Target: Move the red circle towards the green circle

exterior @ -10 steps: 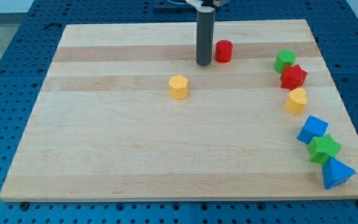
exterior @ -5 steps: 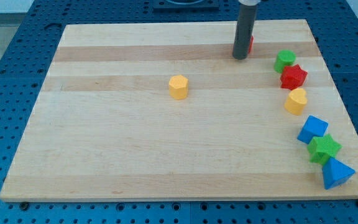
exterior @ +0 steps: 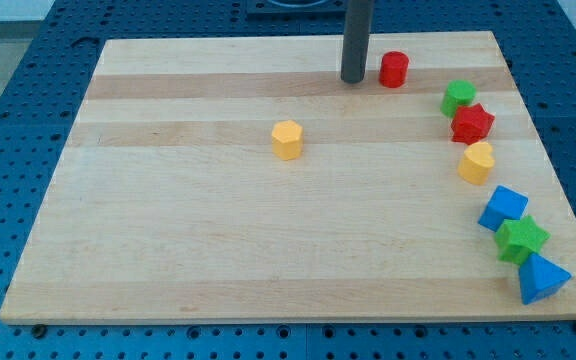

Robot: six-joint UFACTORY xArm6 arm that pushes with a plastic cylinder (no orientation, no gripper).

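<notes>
- The red circle (exterior: 394,69) stands upright near the top edge of our counter (exterior: 188,240), to the right of the middle.
- The green circle (exterior: 458,97) sits to the right of the red circle and a little lower in the view; bare wood shows between them, so the two are near each other but not touching.
- Our tip (exterior: 353,79) rests on the wood just to the left of the red circle, with a narrow strip of board visible between them; the dark rod rises straight up out of the top of the view.
- Our arm carries no end effector, only this rod, so we have nothing that spreads apart or closes together.
- A red star (exterior: 472,123) lies directly below the green circle, apparently touching it.
- A yellow block with a rounded top (exterior: 476,162) sits just below the red star.
- Further down the right side, a blue cube (exterior: 504,208), a green star (exterior: 521,239) and a blue triangular block (exterior: 542,278) lie in a tight run, each close against the next.
- A yellow hexagon (exterior: 287,140) stands alone near the board's middle, well apart from every other block and below and to the left of our tip.
</notes>
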